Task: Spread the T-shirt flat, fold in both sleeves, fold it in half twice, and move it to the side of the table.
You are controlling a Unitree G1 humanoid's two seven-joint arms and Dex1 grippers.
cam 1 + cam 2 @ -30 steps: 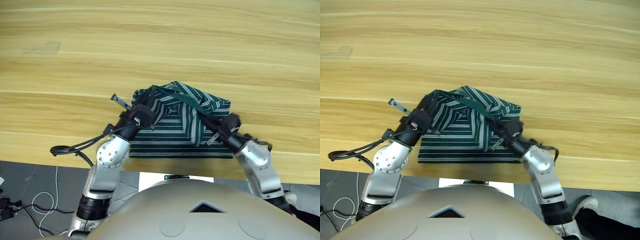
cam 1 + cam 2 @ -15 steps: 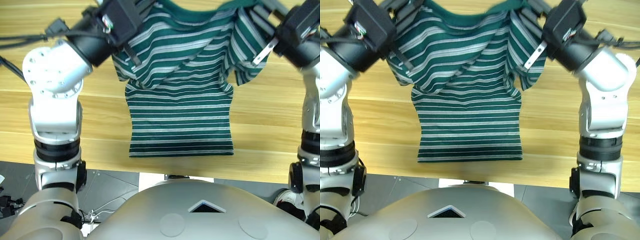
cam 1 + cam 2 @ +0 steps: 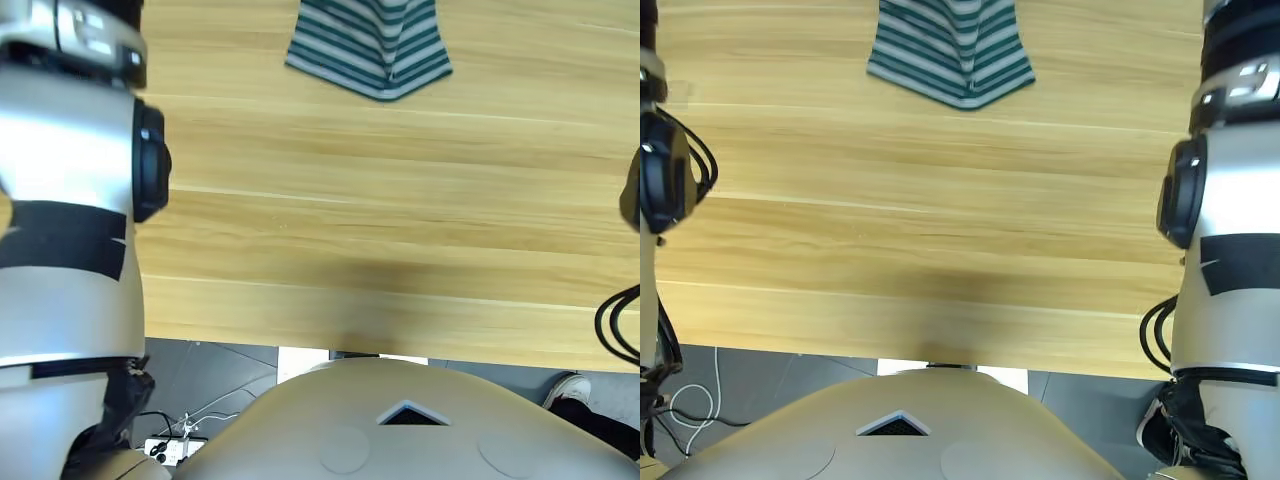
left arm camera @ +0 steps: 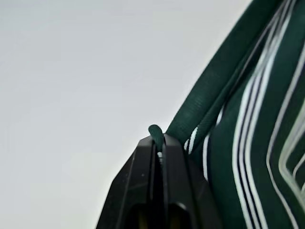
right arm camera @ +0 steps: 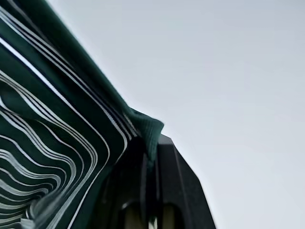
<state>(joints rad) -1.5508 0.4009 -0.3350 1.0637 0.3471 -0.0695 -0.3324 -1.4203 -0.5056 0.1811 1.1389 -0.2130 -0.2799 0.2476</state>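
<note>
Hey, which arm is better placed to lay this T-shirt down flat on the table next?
Neither alone, I'd say. The left gripper and the right gripper are each shut on the green edge of the T-shirt, which hangs between them over the table. Lowering both together looks best.

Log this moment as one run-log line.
left gripper: shut on T-shirt | right gripper: shut on T-shirt | T-shirt: held aloft, hanging over table | not yet spread flat

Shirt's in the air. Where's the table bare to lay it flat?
The light wooden table is bare from its near edge up to the hanging hem of the green white-striped T-shirt, between the left arm and right arm. Tight only beside them.
</note>
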